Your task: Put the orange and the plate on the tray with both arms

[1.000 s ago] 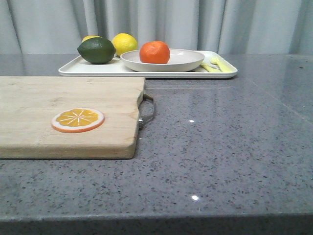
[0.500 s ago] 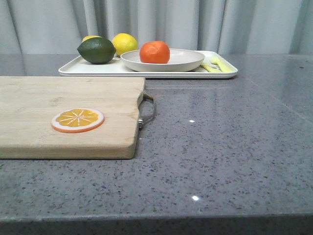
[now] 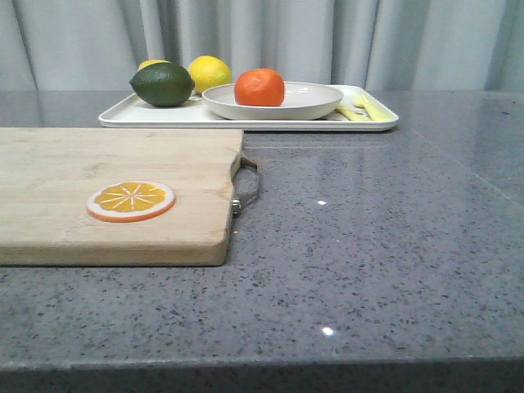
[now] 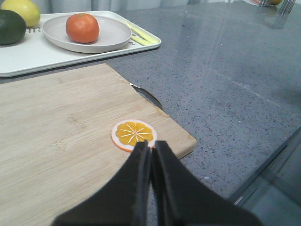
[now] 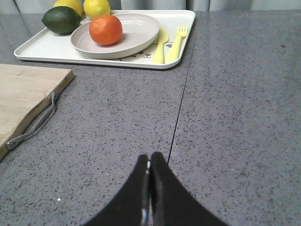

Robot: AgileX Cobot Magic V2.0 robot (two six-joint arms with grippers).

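Going by how things lie, the job looks finished, with nothing left to carry. At the far left of the tabletop a wooden cutting board lies flat, and on it, toward its 5 o'clock corner, sits a flat orange slice that has no part in the task. The left pincer hangs well above the tabletop, the slice lower down in front of its tips, its fingers pressed together on nothing. Behind the board, toward 12 o'clock on the tabletop, lies the white tray. At the tray's 9 o'clock end a dark green lime rests with a lemon just behind it and a second yellow fruit peeping over the lime. At the tray's middle sits the plate, flat on the tray and inside its rim, and the orange rests in the plate, left of its centre. At the tray's 3 o'clock end a pale yellow fork and a matching piece of cutlery lie side by side, touching the plate or very nearly. The right pincer hovers over bare tabletop well short of the tray, fingers closed and empty. I judge both task items placed and both arms clear of them.
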